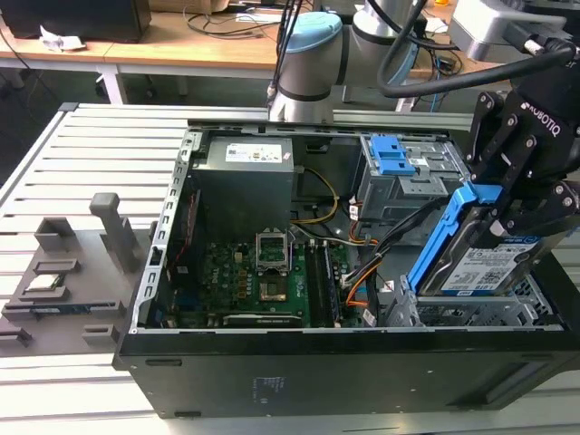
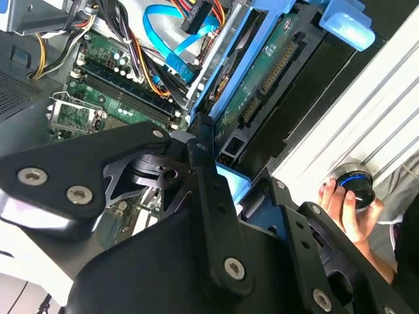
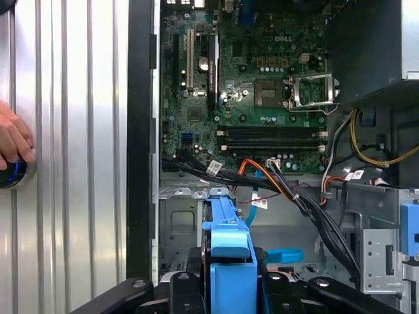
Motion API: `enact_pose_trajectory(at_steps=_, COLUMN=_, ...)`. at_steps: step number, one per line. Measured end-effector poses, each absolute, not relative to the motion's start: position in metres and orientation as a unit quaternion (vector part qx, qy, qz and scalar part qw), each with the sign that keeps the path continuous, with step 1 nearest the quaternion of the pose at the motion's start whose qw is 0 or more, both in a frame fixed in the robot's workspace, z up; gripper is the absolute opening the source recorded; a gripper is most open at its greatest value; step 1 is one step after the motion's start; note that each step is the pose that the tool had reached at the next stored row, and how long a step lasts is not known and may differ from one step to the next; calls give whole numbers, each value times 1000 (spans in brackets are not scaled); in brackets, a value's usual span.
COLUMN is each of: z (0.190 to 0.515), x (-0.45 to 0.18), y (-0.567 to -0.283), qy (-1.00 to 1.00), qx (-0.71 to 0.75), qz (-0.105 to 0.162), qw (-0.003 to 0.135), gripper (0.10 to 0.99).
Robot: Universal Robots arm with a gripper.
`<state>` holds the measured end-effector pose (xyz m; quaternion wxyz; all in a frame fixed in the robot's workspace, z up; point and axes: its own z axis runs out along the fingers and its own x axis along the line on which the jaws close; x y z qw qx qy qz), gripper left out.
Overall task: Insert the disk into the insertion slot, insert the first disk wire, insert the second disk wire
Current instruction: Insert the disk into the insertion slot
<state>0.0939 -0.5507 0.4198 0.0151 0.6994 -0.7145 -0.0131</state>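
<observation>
The disk (image 1: 482, 264), a silver drive with a white label in a bright blue carrier (image 1: 437, 237), hangs tilted over the insertion slot (image 1: 458, 314), the silver perforated cage in the case corner at the exterior view's right. Its lower end sits at the cage's mouth. My gripper (image 1: 504, 214) is shut on the disk's upper end. In the second wrist view the disk's green underside (image 2: 275, 72) shows past the gripper (image 2: 227, 182). In the first wrist view the blue carrier (image 3: 229, 242) sits in the gripper (image 3: 229, 282) above the slot (image 3: 180, 216). A loose blue wire (image 3: 285, 254) lies beside the slot.
The open black computer case (image 1: 272, 362) holds a motherboard (image 1: 254, 272), a power supply (image 1: 245, 172) and a taller grey cage with a blue latch (image 1: 399, 172). Black and orange cables (image 1: 362, 272) run beside the slot. A grey fixture (image 1: 72, 272) lies outside. A hand (image 2: 344, 203) rests on a round knob.
</observation>
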Motion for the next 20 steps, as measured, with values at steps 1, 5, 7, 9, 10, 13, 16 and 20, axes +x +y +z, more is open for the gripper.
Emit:
enact_pose_trajectory(at_steps=1, z=419, x=94, y=-551, qy=-714, qx=699, qz=-13, qw=15, gripper=365)
enact_pose_trajectory(at_steps=5, z=413, x=94, y=-551, qy=-714, qx=699, qz=-13, qw=15, gripper=365)
enact_pose_trajectory(at_steps=7, z=407, x=94, y=-551, qy=-714, qx=699, qz=-13, qw=15, gripper=365)
enact_pose_trajectory(at_steps=9, z=403, x=94, y=-551, qy=-714, qx=699, qz=-13, qw=15, gripper=365)
enact_pose_trajectory(at_steps=10, z=403, x=94, y=-551, qy=-714, qx=699, qz=-13, qw=15, gripper=365)
enact_pose_trajectory(at_steps=13, z=403, x=94, y=-551, qy=-714, qx=699, qz=-13, qw=15, gripper=365)
enact_pose_trajectory(at_steps=16, z=403, x=94, y=-551, qy=-714, qx=699, qz=-13, qw=15, gripper=439)
enact_pose_trajectory(at_steps=20, z=403, x=94, y=-551, qy=-714, qx=699, qz=-13, qw=15, gripper=235)
